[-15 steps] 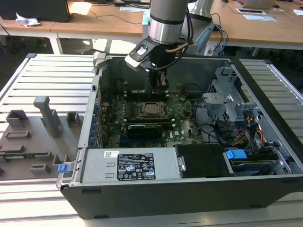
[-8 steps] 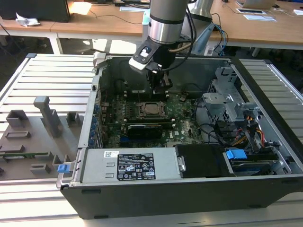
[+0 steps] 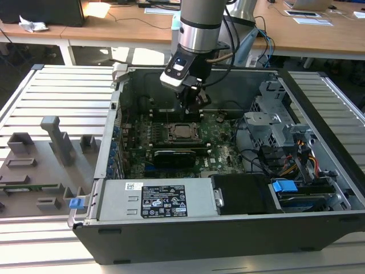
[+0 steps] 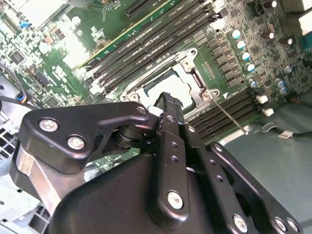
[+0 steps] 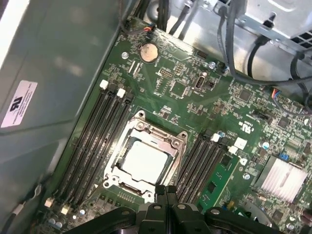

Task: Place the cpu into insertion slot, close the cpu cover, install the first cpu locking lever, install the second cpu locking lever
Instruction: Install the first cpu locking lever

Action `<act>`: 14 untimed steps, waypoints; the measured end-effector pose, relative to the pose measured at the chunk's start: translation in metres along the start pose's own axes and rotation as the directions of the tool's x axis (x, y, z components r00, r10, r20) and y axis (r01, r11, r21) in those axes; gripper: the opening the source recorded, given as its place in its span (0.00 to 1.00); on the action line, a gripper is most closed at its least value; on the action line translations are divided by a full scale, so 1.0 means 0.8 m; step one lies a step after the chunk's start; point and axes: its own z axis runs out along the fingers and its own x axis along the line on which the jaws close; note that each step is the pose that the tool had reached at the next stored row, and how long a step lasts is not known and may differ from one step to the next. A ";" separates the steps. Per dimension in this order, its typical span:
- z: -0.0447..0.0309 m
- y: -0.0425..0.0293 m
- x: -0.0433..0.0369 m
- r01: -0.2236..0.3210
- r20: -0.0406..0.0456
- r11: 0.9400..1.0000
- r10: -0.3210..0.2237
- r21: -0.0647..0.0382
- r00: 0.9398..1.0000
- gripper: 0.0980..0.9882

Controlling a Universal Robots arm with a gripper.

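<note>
In the exterior view the gripper (image 3: 191,112) hangs inside the open computer case (image 3: 188,242), just above the cpu (image 3: 183,131); the power supply (image 3: 114,201) carries one white label and one black label (print I cannot make out), and two blue tabs show. In the first wrist view the cpu lies in the insertion slot (image 5: 120,157) with the cpu cover (image 5: 163,131) flat around it; the fingertips are pressed together, pinching nothing, beside the socket's edge. One white label (image 5: 19,102) sits on the case wall, one coin battery (image 5: 148,51) on the board. In the second wrist view one thin lever (image 4: 225,113) slants beside the socket.
</note>
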 end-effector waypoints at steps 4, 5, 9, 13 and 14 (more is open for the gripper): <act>0.0000 0.0000 0.000 0.063 0.004 0.998 -0.063 -0.002 0.998 0.01; 0.0000 0.0000 0.000 0.074 0.005 0.997 -0.074 -0.002 0.997 0.01; 0.0000 0.0000 0.000 0.133 0.009 0.991 -0.133 -0.003 0.991 0.01; 0.0000 0.0000 0.000 0.195 0.013 0.981 -0.195 -0.004 0.981 0.01; 0.0000 0.0000 0.000 0.213 0.015 0.977 -0.213 -0.004 0.977 0.01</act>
